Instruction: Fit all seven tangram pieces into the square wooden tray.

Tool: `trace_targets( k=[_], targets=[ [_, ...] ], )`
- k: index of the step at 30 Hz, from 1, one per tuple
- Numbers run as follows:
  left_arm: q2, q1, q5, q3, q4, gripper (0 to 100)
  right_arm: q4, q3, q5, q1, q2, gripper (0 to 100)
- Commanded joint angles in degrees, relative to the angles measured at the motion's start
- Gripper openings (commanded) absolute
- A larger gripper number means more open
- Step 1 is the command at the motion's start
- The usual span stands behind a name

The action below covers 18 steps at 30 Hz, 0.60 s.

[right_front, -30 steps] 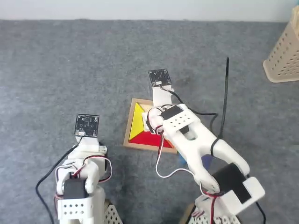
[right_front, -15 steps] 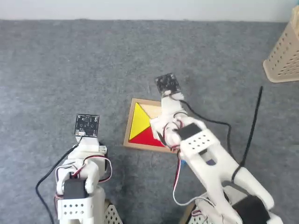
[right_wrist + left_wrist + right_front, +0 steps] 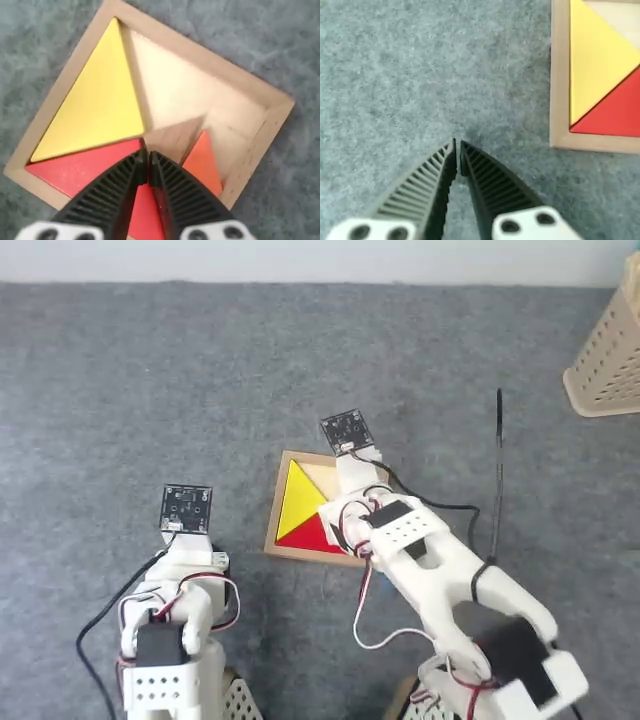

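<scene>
Right wrist view: three triangles, one tray.

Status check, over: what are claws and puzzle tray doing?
Left gripper shut over carpet beside tray. Right gripper shut above tray's middle. Yellow triangle, red triangle, orange triangle in; rest bare.

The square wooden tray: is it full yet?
Not full. The square wooden tray holds a yellow triangle, a red triangle and an orange triangle; bare wood floor shows beside them.
</scene>
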Motion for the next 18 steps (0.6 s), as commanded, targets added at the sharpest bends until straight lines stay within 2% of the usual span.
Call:
trace_targets(
  k=[1, 14, 18],
  targets=[
    [-1.1, 0.3, -0.2, -0.6, 0.4, 2, -0.8, -3.4, 0.9, 1.7, -0.7, 0.7],
    [-1.1, 0.3, -0.2, -0.6, 0.4, 2, 2.0, -3.2, 1.0, 1.5, -1.2, 0.7],
    [-1.1, 0.3, -0.2, -0.6, 0.4, 2, 2.0, -3.2, 0.9, 2.0, -5.4, 0.7]
  ],
)
